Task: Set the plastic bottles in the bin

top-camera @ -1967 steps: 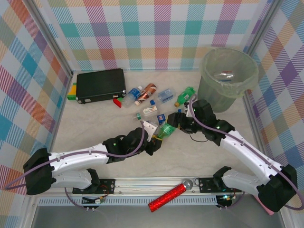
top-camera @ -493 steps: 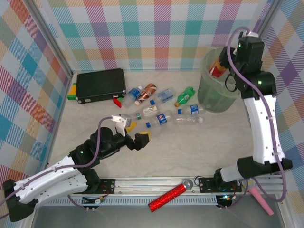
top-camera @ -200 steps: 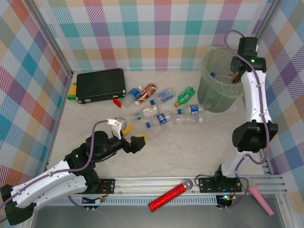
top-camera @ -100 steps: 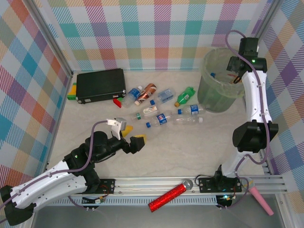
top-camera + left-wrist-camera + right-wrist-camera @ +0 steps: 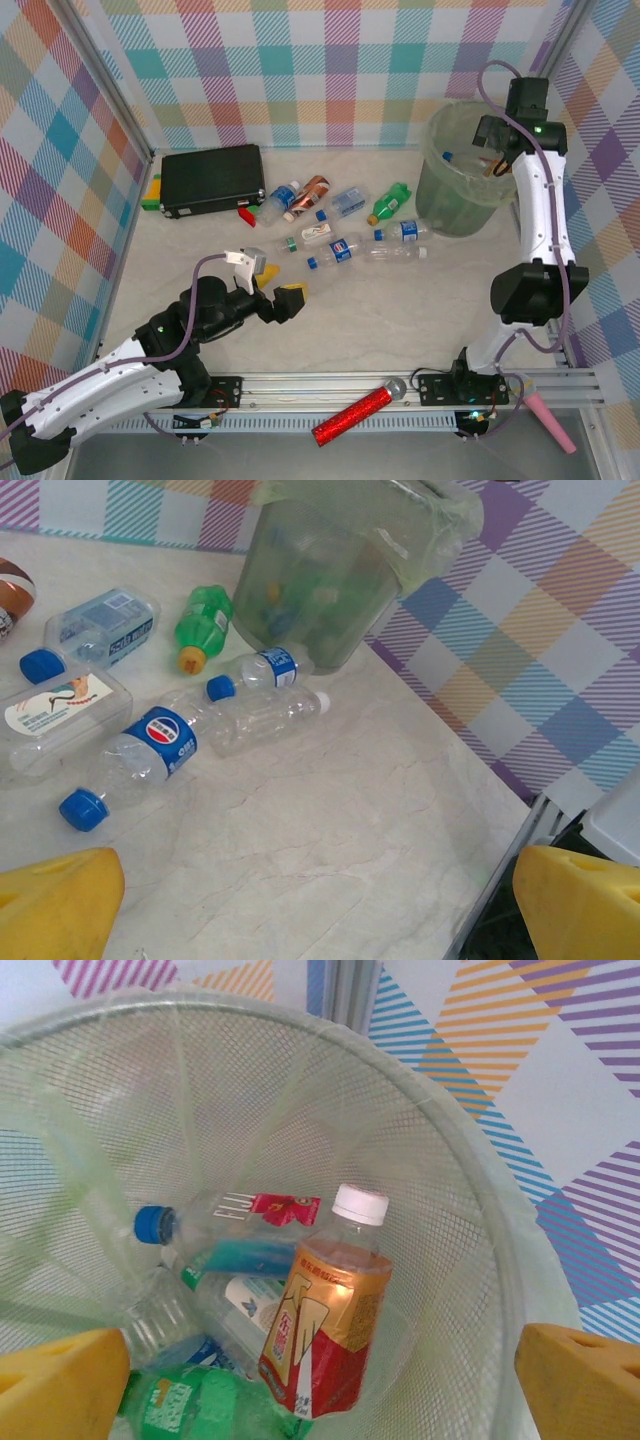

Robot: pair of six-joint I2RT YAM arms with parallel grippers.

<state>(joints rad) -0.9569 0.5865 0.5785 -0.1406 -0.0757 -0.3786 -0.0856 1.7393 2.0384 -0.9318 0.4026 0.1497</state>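
My right gripper [image 5: 497,150] hangs open over the bin [image 5: 455,205], a round pale-green basket with a liner. Between and below its yellow fingertips [image 5: 60,1385], a red-and-gold labelled bottle with a white cap [image 5: 325,1310] lies loose inside the bin [image 5: 455,1150] on several other bottles. Several plastic bottles lie on the table: a Pepsi one [image 5: 338,250], a clear one [image 5: 395,251], a green one [image 5: 388,203] and a brown-labelled one [image 5: 312,194]. My left gripper [image 5: 275,282] hovers open and empty just in front of them, with the Pepsi bottle [image 5: 140,755] and the bin [image 5: 320,580] ahead of it.
A black rectangular case [image 5: 212,178] lies at the back left, a green-and-yellow item [image 5: 152,192] beside it. A red glittery tube [image 5: 352,415] rests on the front rail. Plaid walls close in the table on three sides.
My right gripper opened and let go of the red-and-gold bottle, which now rests in the bin. The left arm has risen and its gripper has opened.
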